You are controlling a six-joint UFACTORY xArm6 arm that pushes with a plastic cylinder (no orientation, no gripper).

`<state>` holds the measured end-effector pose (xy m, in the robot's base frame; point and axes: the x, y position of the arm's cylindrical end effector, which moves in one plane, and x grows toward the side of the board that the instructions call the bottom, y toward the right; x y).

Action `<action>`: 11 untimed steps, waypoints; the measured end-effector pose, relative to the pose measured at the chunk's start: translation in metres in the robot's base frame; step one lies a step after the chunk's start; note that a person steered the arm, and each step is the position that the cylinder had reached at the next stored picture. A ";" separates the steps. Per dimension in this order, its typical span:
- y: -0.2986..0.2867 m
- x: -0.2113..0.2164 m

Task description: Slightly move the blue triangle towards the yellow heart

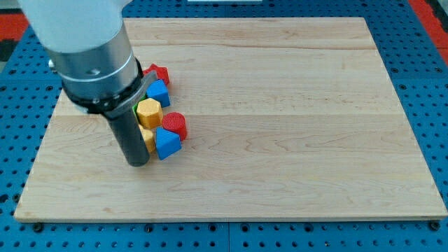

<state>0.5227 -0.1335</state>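
The blue triangle [167,143] lies at the bottom of a tight cluster of blocks at the view's left of the wooden board [280,140]. A yellow block [148,138], partly hidden by the rod, touches its left side; it may be the yellow heart, but its shape is hidden. My tip [137,162] rests on the board just left of and below the blue triangle, very close to it. The arm's grey body [91,49] covers the cluster's left part.
In the cluster, a red cylinder [175,124] sits above the blue triangle, a yellow hexagon [149,110] above that, a blue block [158,92] and a red block [158,73] at the top. A green sliver [136,109] shows beside the rod.
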 end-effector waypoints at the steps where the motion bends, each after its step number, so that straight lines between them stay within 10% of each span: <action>1: -0.008 -0.011; 3: -0.025 0.047; 6: 0.017 -0.022; 11: 0.072 -0.023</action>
